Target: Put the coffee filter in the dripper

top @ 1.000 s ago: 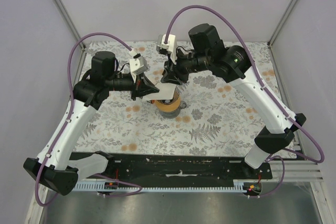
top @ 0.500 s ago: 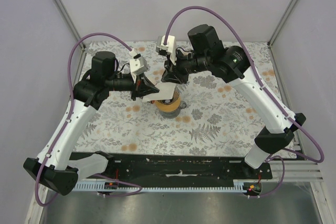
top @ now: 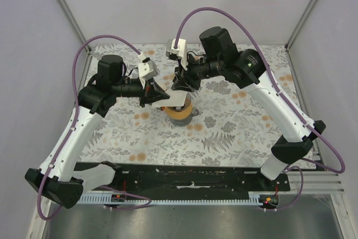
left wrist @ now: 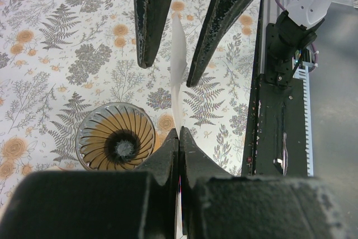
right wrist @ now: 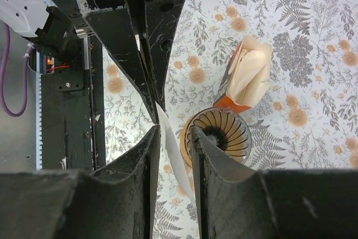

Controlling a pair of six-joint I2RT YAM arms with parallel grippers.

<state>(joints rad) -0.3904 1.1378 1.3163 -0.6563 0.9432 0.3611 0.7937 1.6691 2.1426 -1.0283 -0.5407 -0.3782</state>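
Walled in by plain pale lilac panels (top: 168, 4), braced at the back corners with slim silver metal posts (top: 61, 4). Covered across the tabletop with a white cloth printed in grey ferns and orange flowers (top: 235, 132). Edged in front by a black metal plate (top: 196, 174), a white slotted cable duct (top: 190, 200) and dull grey sheet metal (top: 190, 222). Lit softly and evenly.

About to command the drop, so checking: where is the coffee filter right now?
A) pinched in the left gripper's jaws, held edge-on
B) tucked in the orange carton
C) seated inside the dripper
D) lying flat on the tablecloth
A: in the left wrist view the left gripper is shut on the white coffee filter, and the dripper beside it shows bare ribs inside.
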